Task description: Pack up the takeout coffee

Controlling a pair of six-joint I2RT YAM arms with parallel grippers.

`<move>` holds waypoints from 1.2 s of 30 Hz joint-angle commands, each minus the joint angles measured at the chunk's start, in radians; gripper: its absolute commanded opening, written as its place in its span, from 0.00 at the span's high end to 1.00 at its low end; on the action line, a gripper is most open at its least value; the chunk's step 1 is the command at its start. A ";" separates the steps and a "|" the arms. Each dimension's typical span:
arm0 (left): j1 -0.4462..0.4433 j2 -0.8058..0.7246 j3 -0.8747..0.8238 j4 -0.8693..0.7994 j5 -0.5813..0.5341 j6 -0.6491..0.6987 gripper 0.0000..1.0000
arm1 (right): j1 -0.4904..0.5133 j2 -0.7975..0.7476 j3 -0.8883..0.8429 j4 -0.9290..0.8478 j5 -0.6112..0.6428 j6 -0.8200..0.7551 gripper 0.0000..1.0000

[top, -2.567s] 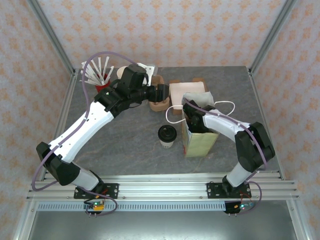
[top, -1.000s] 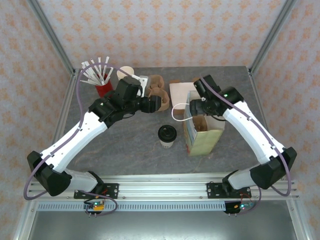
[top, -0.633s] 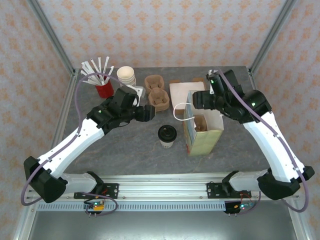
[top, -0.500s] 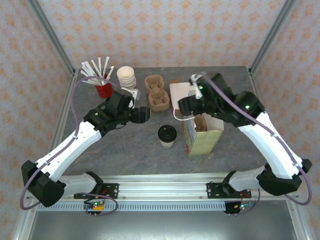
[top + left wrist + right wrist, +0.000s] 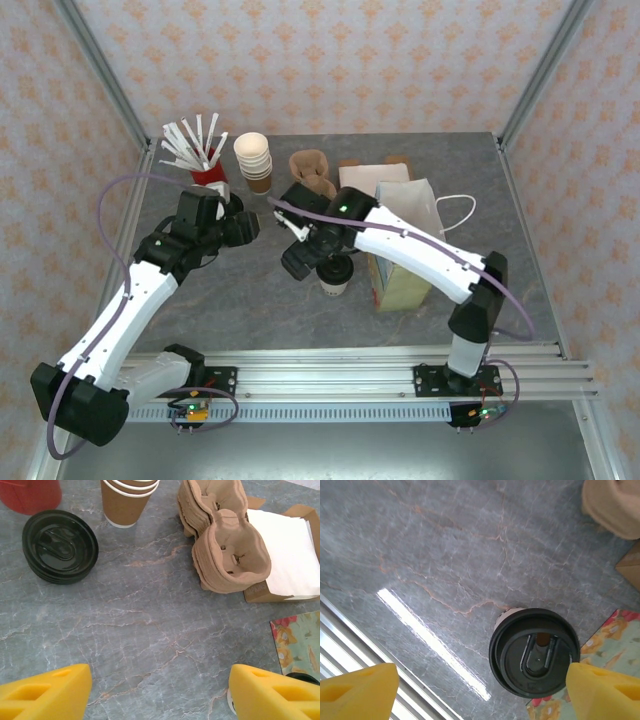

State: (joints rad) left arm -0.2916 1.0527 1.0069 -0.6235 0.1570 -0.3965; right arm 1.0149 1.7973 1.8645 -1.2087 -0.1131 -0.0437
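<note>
Right hand (image 5: 480, 680): spread wide, empty, over small cream-white paper cup with round black plastic lid (image 5: 534, 658). Standing upright on grey marbled surface (image 5: 445, 555), just beside flowered paper bag (image 5: 405, 285). Left hand (image 5: 157, 677): wide too, empty.

Upright takeout coffee (image 5: 534, 652) (black-lidded)

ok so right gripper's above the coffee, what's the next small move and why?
Probably nudge the right gripper sideways to centre it over the takeout coffee before lowering. Its jaws are open, but the lidded cup sits off toward one finger, standing upright and ungrasped on the table.
</note>
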 commanded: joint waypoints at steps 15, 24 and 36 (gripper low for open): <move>0.006 0.001 -0.011 0.020 0.064 -0.013 0.27 | -0.100 0.067 -0.112 -0.062 0.009 -0.024 0.06; 0.006 0.004 -0.007 0.027 0.096 -0.015 0.27 | -0.130 0.075 -0.162 -0.048 -0.022 -0.028 0.06; 0.006 -0.002 -0.014 0.015 0.279 0.016 0.27 | -0.147 0.090 -0.166 -0.044 -0.041 -0.035 0.11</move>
State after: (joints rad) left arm -0.2916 1.0546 1.0058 -0.6155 0.3511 -0.3988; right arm 0.8776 1.8812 1.7096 -1.2381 -0.1543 -0.0654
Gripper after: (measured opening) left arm 0.732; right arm 0.894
